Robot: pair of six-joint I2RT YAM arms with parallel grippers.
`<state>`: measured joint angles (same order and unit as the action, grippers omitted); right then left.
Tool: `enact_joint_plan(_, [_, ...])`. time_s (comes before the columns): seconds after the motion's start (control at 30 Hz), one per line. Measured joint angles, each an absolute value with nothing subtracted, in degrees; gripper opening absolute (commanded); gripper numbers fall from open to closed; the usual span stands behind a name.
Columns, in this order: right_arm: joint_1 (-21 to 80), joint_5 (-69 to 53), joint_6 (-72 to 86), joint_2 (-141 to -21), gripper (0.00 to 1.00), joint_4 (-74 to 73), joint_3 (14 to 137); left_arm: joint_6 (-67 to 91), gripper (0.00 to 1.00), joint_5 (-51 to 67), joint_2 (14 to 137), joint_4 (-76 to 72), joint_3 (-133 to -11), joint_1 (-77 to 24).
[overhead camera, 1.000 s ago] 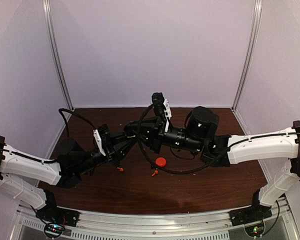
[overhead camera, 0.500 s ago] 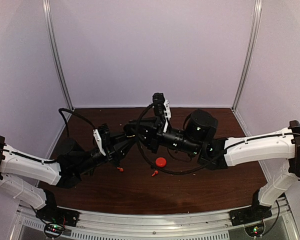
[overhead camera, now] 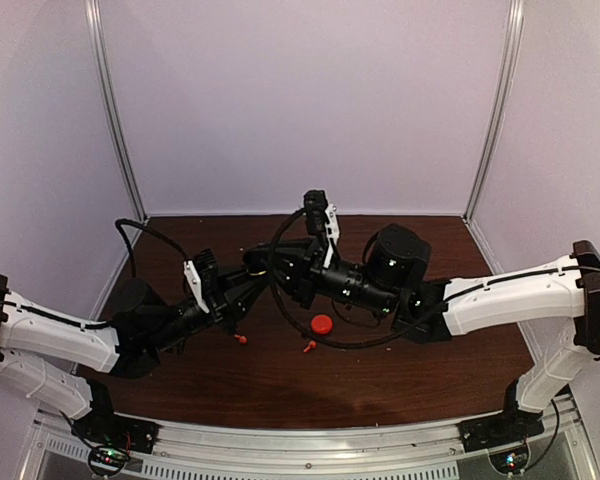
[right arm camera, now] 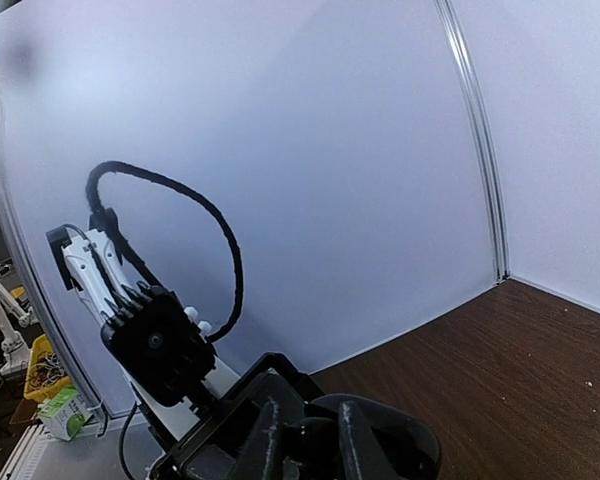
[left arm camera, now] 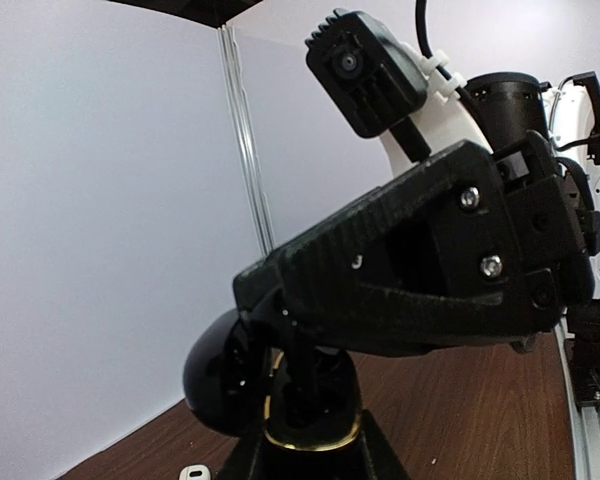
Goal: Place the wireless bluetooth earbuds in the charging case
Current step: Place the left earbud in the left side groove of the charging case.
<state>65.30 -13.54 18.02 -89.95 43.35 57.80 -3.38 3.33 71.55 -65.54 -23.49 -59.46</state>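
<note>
The brown surface (overhead camera: pixel 430 380) sits low under both arms. The left arm (overhead camera: pixel 60 340) comes in from 9 o'clock and the right arm (overhead camera: pixel 510 295) from 3 o'clock. They meet up in the air over the middle.

The left fingers (left arm camera: pixel 375 465) are set narrow. They seem to hold a black case (left arm camera: pixel 220 385) from below, since it hangs high above the surface. The right fingers (right arm camera: pixel 267 440) are nearly closed, with a small gap between them. Something small may be pinched there, but I cannot tell, because the tips are dark and hidden against the case.

In the left wrist view the right fingers slant down from 2 o'clock toward 8 o'clock, and their tips end right at the top of the black case. So the right arm is the one that puts in, and the left arm only holds. The next push likely has to go along that same slant, into the case.

A red case (overhead camera: pixel 322 324) lies on the surface, at 4 o'clock from where the fingers meet. One red earbud (overhead camera: pixel 242 339) lies at 6 o'clock, nearer the left arm. A second red earbud (overhead camera: pixel 307 347) lies at 5 o'clock, just beside the red case. No fingers touch them.
</note>
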Motion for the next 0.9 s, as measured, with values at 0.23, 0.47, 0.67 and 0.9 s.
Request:
enact_joint_plan(0.23, [65.3, -13.7, 20.0, -90.9, 0.14, 46.2, 57.1, -4.2, 0.00, 2.5, 70.8, -65.3, -22.8, -59.5])
enact_joint_plan(0.47, [65.3, -16.1, 19.7, -91.7, 0.16, 47.9, 57.1, -5.1, 0.00, 3.1, 69.1, -64.8, -21.8, -59.5])
enact_joint_plan(0.67, [65.2, -19.4, 19.2, -92.1, 0.17, 48.3, 57.6, -5.5, 0.00, 4.4, 67.8, -63.4, -21.7, -59.5])
enact_joint_plan(0.9, [65.5, -22.8, 18.4, -92.9, 0.13, 47.4, 57.9, -6.3, 0.00, 6.3, 67.6, -61.5, -21.6, -59.5])
